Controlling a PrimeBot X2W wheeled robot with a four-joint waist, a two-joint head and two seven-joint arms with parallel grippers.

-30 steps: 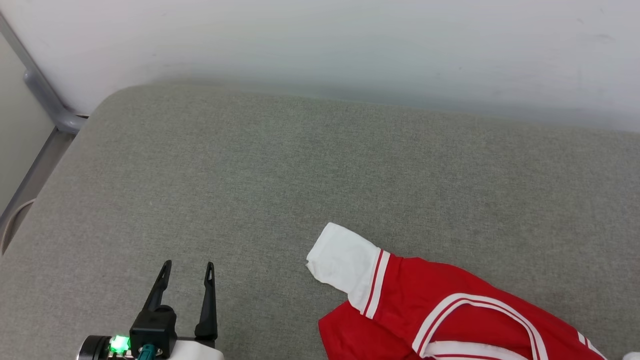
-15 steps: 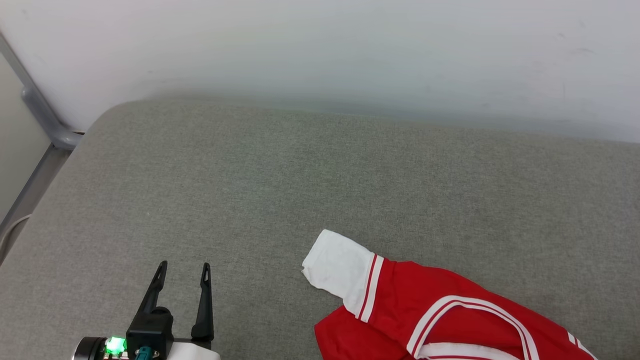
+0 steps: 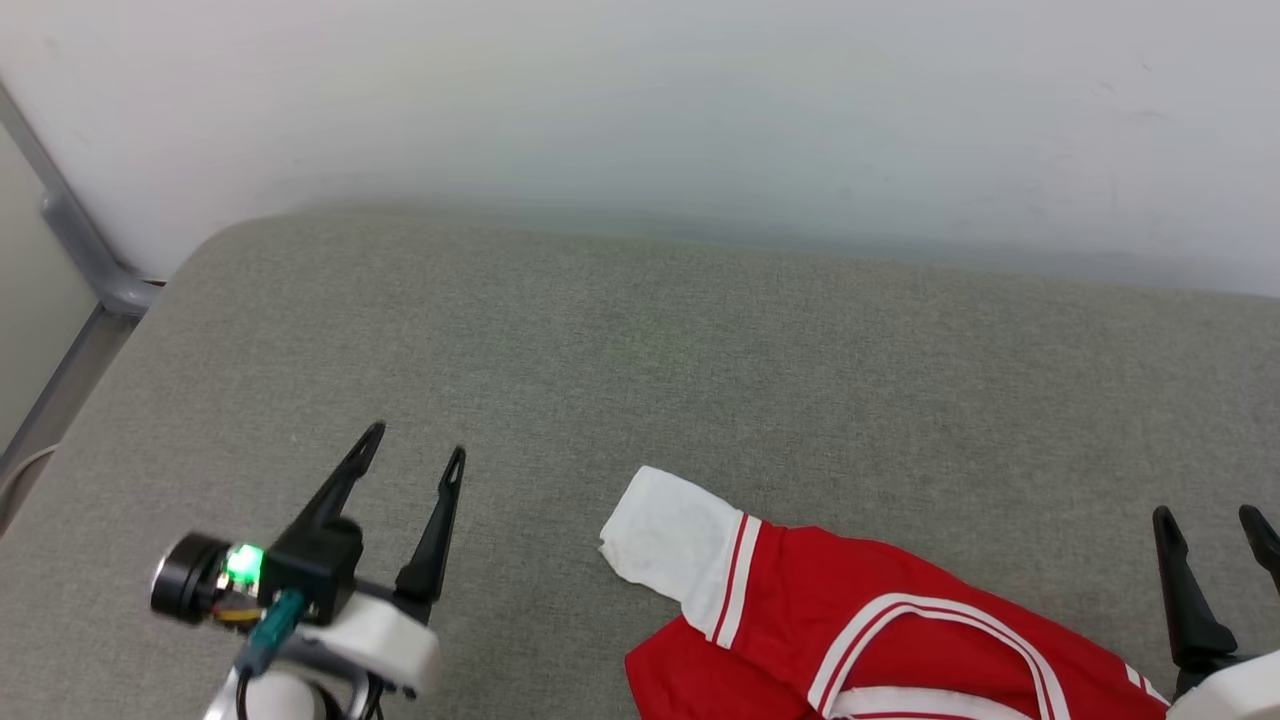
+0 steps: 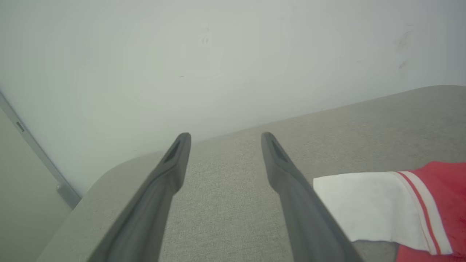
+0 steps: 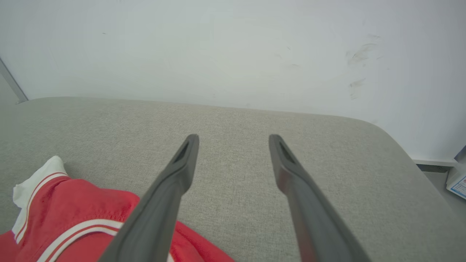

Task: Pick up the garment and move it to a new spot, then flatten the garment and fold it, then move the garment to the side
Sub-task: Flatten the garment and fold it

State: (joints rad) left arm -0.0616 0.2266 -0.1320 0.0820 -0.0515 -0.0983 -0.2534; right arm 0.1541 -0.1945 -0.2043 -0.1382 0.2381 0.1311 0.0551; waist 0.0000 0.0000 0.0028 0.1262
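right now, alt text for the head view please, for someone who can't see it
A red jersey T-shirt with a white sleeve end lies rumpled at the lower right of a grey fabric surface against a pale wall. The left hand hovers open to its left and the right hand is open at the lower right edge; neither holds it.

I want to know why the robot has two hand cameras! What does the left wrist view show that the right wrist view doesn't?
Left wrist view's own: the left gripper, fingers spread apart, and the left rounded corner of the cushion. Right wrist view's own: the right gripper, fingers also apart, the curved white stripe on the garment, and a pale box with a blue label past the cushion's right corner. Both share the grey cushion, the white wall and the red garment with its white sleeve end, seen flatter from the left.
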